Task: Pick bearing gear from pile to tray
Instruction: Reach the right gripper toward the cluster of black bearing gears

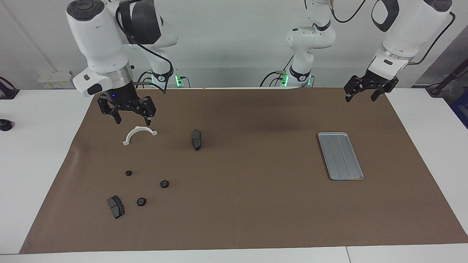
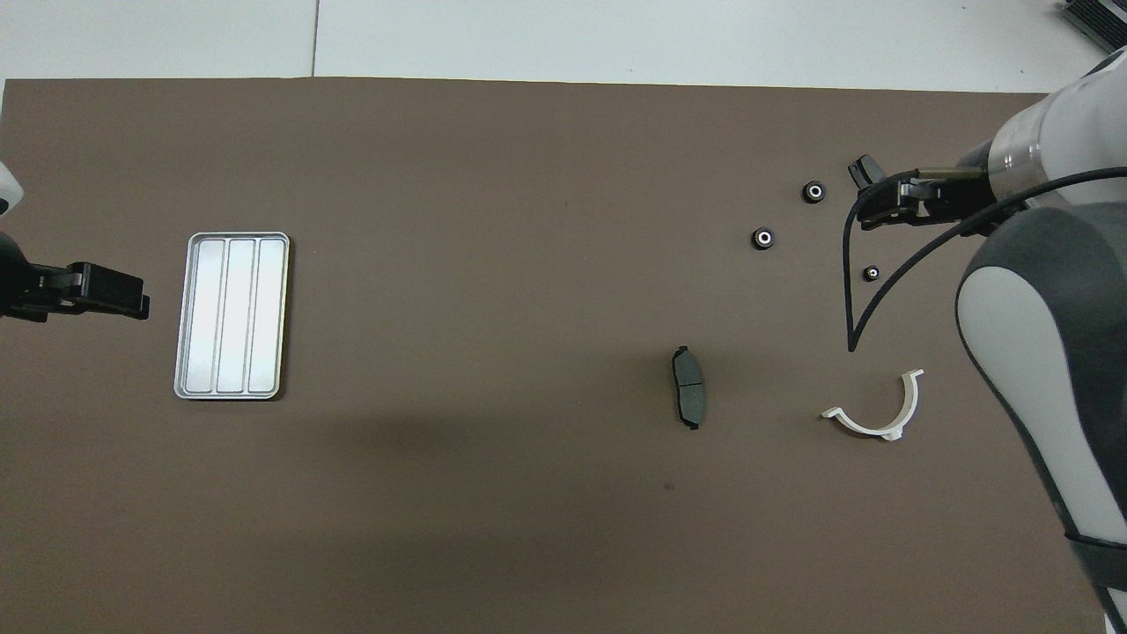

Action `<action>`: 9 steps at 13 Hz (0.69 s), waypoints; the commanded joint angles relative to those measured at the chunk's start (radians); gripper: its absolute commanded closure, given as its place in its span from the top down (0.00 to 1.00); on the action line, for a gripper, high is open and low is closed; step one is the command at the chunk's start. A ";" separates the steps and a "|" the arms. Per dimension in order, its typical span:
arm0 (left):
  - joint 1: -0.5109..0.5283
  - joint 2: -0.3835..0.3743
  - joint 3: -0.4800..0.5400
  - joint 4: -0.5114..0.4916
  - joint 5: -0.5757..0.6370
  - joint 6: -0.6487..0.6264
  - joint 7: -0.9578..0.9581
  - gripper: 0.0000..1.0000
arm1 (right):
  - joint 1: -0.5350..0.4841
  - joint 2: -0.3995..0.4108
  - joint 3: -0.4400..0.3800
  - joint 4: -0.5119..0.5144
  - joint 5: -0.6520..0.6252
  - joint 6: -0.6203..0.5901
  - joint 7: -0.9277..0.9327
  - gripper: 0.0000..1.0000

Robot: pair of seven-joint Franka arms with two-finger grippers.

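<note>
At upper left of the facing view, right claw (image 1: pixel 126 114): wide open, holding nothing, raised over the gears, likely poised to descend on the pile. Toward lower left, three gears (image 1: pixel 164 184) flat on the worktop (image 1: pixel 237 204), well below that claw. None yet in the tray (image 1: pixel 340 156), centre right. Upper right, left claw (image 1: pixel 365 94): open, empty, waiting.

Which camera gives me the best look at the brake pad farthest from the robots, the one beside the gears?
The facing view: that brake pad lies fully exposed there beside a gear. In the overhead view the right gripper and its arm partly cover that spot, so the pad is only partly visible; the three gears and the other brake pad show fully.
</note>
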 commanded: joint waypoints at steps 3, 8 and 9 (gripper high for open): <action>0.010 -0.007 -0.008 -0.002 0.012 -0.013 0.000 1.00 | -0.037 -0.012 0.003 -0.027 0.096 0.018 -0.015 1.00; 0.011 -0.007 -0.008 -0.002 0.012 -0.013 0.000 1.00 | -0.058 0.014 0.001 -0.132 0.138 0.154 -0.089 1.00; 0.010 -0.007 -0.008 -0.002 0.012 -0.013 0.000 1.00 | -0.058 0.051 0.001 -0.133 0.088 0.200 -0.111 1.00</action>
